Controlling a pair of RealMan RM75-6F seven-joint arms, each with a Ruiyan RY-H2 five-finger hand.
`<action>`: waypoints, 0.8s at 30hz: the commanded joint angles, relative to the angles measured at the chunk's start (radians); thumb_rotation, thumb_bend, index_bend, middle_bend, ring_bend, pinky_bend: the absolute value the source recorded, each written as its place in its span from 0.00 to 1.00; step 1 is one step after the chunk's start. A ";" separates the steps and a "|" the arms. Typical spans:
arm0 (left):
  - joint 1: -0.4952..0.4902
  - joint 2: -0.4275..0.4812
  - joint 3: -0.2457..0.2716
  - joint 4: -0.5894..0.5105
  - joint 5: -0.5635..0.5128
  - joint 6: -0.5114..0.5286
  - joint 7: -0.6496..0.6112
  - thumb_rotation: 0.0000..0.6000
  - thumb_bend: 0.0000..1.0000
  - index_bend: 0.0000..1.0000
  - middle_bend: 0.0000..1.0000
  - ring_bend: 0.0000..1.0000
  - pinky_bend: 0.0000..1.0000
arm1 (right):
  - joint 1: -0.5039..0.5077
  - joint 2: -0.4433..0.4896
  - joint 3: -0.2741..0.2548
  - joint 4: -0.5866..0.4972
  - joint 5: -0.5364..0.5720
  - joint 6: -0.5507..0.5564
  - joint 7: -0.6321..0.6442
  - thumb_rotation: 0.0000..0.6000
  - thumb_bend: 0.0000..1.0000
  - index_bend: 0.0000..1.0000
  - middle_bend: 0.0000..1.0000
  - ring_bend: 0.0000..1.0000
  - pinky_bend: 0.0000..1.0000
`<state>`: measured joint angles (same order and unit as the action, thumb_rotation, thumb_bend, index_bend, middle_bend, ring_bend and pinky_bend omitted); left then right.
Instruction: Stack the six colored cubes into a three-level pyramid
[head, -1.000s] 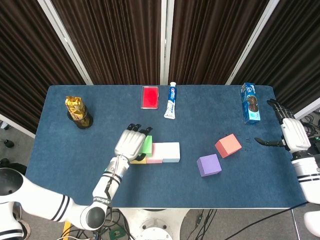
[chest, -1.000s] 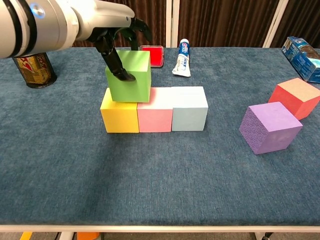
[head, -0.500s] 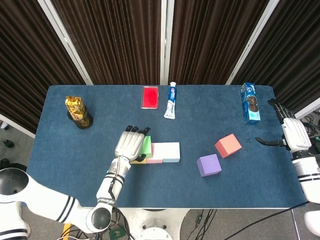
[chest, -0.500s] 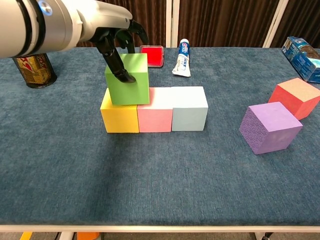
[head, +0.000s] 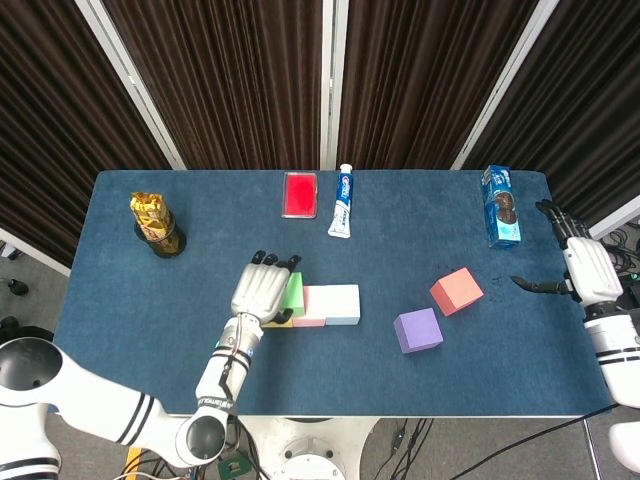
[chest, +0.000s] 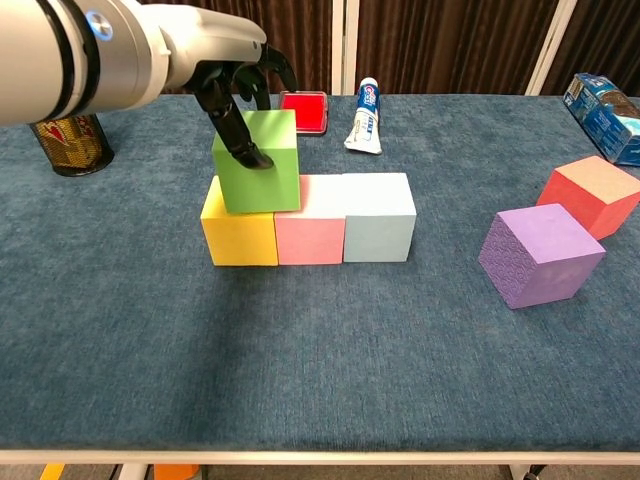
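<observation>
While gripped by the left hand (chest: 232, 95), the green cube (chest: 258, 165) sits atop the yellow cube (chest: 238, 236).

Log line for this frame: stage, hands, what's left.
stage: second level started | left hand: holds green cube over yellow/pink seam | right hand: open, idle | left: purple cube, red cube

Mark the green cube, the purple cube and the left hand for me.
green cube (chest: 262, 170): chest view, on its front face.
purple cube (chest: 542, 255): chest view, on its front corner, between the two visible side faces.
left hand (head: 261, 290): head view, on the back of the hand over the cube row.
</observation>
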<state>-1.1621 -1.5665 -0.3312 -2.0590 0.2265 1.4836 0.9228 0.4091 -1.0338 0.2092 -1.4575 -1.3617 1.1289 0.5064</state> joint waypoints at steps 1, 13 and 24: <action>0.004 -0.002 -0.001 0.001 -0.003 -0.003 -0.002 1.00 0.26 0.14 0.57 0.14 0.11 | 0.001 -0.001 0.000 0.000 0.001 -0.001 0.000 1.00 0.01 0.00 0.02 0.00 0.00; 0.012 -0.012 -0.001 0.007 0.006 -0.013 0.004 1.00 0.26 0.14 0.51 0.14 0.11 | 0.000 -0.002 -0.001 0.003 0.001 -0.003 0.001 1.00 0.01 0.00 0.02 0.00 0.00; 0.017 -0.015 -0.005 0.008 -0.006 -0.025 0.009 1.00 0.26 0.11 0.32 0.10 0.11 | -0.001 -0.002 -0.003 0.006 0.000 -0.005 0.006 1.00 0.01 0.00 0.02 0.00 0.00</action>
<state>-1.1448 -1.5819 -0.3361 -2.0515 0.2195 1.4582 0.9321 0.4081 -1.0358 0.2058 -1.4516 -1.3618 1.1236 0.5121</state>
